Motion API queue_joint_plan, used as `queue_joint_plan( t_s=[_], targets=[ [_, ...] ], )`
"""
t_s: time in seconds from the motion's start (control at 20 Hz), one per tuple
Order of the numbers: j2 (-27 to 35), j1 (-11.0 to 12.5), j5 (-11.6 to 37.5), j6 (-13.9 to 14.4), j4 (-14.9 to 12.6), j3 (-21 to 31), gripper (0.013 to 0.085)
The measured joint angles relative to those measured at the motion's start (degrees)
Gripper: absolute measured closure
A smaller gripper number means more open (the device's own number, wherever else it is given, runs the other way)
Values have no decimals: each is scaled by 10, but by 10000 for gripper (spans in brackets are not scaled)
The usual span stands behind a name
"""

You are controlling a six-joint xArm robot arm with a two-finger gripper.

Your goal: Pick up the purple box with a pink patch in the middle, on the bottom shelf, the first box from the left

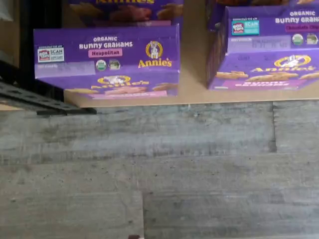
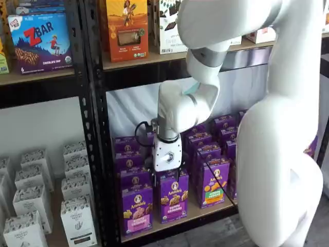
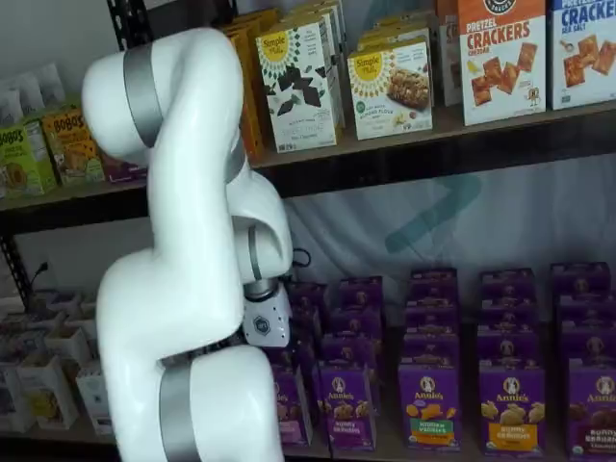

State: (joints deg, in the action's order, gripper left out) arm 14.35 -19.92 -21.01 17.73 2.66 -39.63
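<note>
White-bodied gripper hangs above the front row; fingers hidden, so opening cannot be told. Upright purple cardboard box with pink patch stands at the front left end of the light tan wooden bottom shelf, beside the black perforated post. Grey plank floor lies clear beyond the shelf edge.

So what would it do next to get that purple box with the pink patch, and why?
Probably ease forward and down a little toward the purple box. In a shelf view the gripper hangs above the front row, not touching any box, and its fingers are hidden. In the wrist view the box sits at the picture's far side, with mostly floor in view, so it likely isn't lined up yet.
</note>
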Motion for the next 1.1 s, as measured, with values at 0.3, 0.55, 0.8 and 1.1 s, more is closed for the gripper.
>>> queue_joint_plan(
  t_s=[0.3,0.55,0.8,1.1],
  targets=[
    [56,11,10,-19,8,-48,130],
    [97,17,5,-32,16,-91,130],
    [130,19,13,-37,19,-124,130],
    [161,19,9,-40,22,-159,130]
  ],
)
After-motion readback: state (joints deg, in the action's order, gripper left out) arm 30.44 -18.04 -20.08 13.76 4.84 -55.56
